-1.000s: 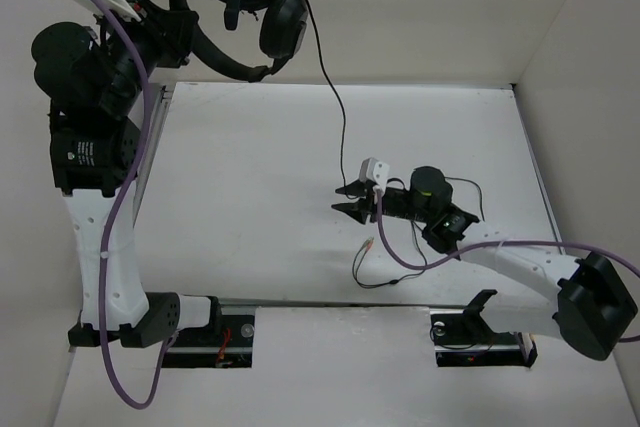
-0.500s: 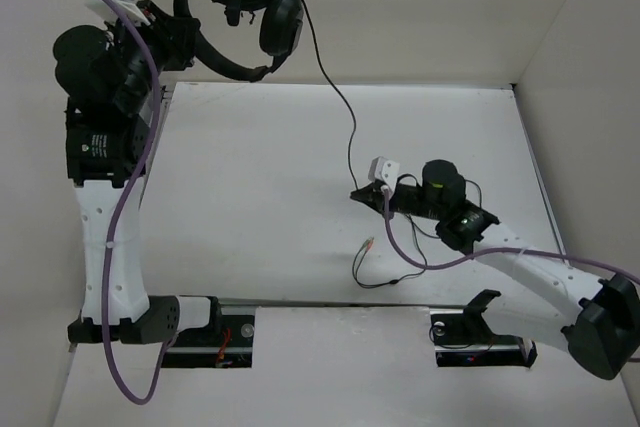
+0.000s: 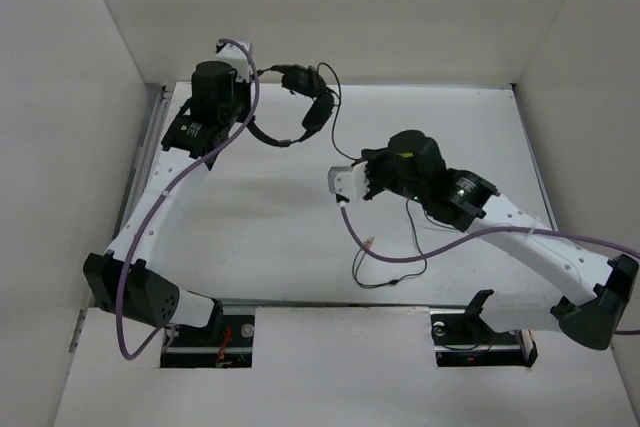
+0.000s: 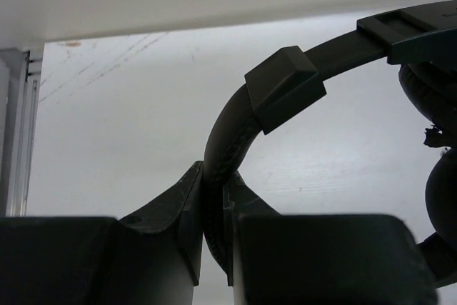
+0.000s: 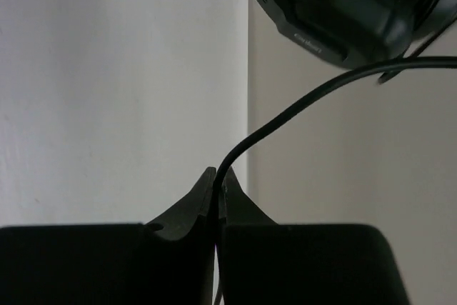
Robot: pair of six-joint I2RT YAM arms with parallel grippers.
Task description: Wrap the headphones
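The black headphones point(image 3: 305, 107) hang over the back of the table, earcups to the right. My left gripper point(image 3: 250, 125) is shut on the headband point(image 4: 235, 119), which runs up between the fingers; an earcup point(image 4: 435, 91) shows at that view's right edge. The thin black cable point(image 3: 333, 132) drops from the earcups to my right gripper point(image 3: 358, 160), which is shut on the cable point(image 5: 300, 105) close under an earcup point(image 5: 343, 12). The rest of the cable hangs down to a loose loop point(image 3: 385, 282) on the table, ending in an orange plug point(image 3: 370, 242).
A white table point(image 3: 250, 237) is boxed in by walls at the back and both sides. A metal rail point(image 3: 150, 147) runs along its left edge. Purple arm cables point(image 3: 380, 252) trail over the table near the loose loop. Both arm bases point(image 3: 330, 327) sit at the near edge.
The left arm swung the headphones from the back left corner down and right, over the table. The right gripper shut on the cable and moved back and up, closer to the earcups.
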